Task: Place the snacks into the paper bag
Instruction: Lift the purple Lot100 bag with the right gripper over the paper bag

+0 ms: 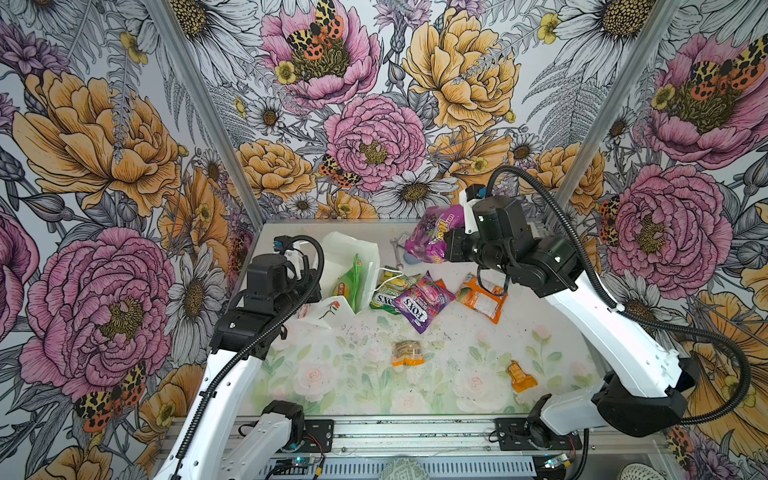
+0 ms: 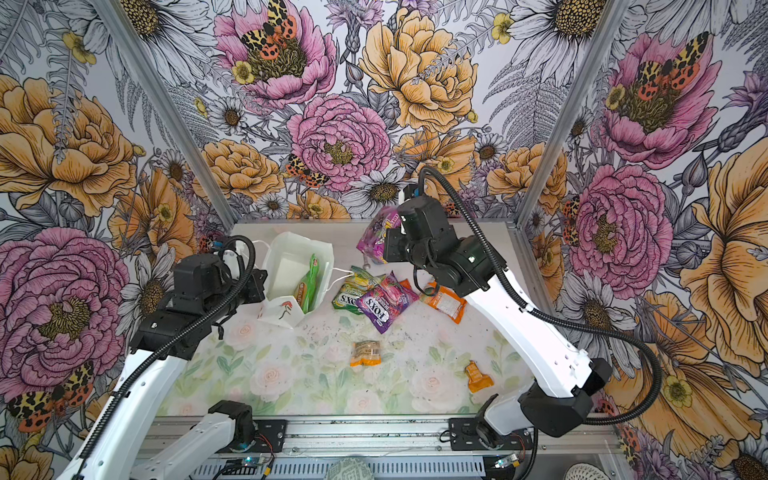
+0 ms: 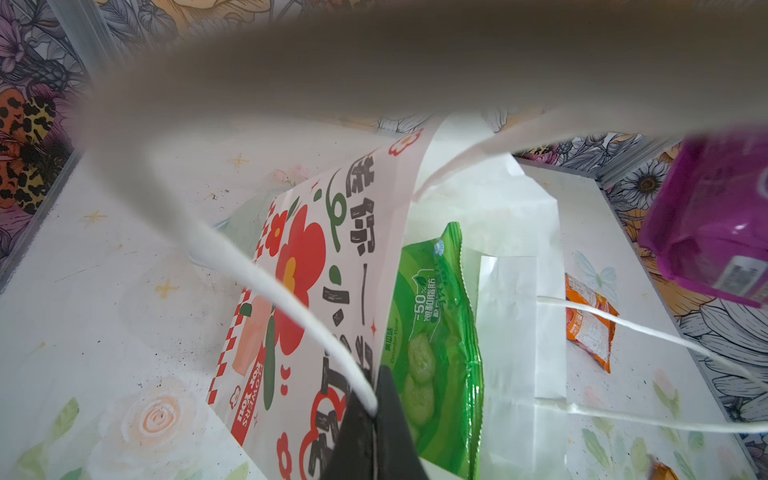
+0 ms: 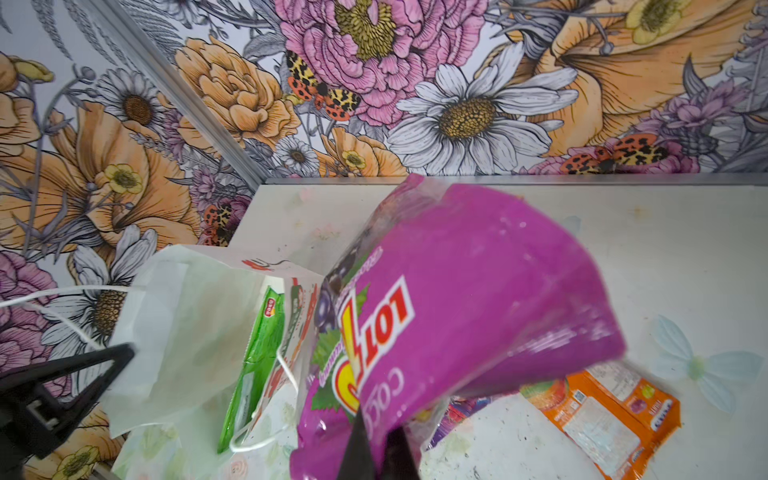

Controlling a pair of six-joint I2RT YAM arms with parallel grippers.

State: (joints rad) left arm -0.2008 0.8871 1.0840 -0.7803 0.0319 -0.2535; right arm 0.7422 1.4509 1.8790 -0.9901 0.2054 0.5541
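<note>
One purple grape bag, light, crinkly, probably slippery; right fingers pinch its edge, two o'clock from paper bag, whose rim left fingers clamp.

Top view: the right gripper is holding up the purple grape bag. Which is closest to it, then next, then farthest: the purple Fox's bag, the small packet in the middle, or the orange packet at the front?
1. purple Fox's bag: nearest, just in front of the right gripper.
2. small packet: in the middle, farther forward.
3. orange packet: farthest, front right.
</note>
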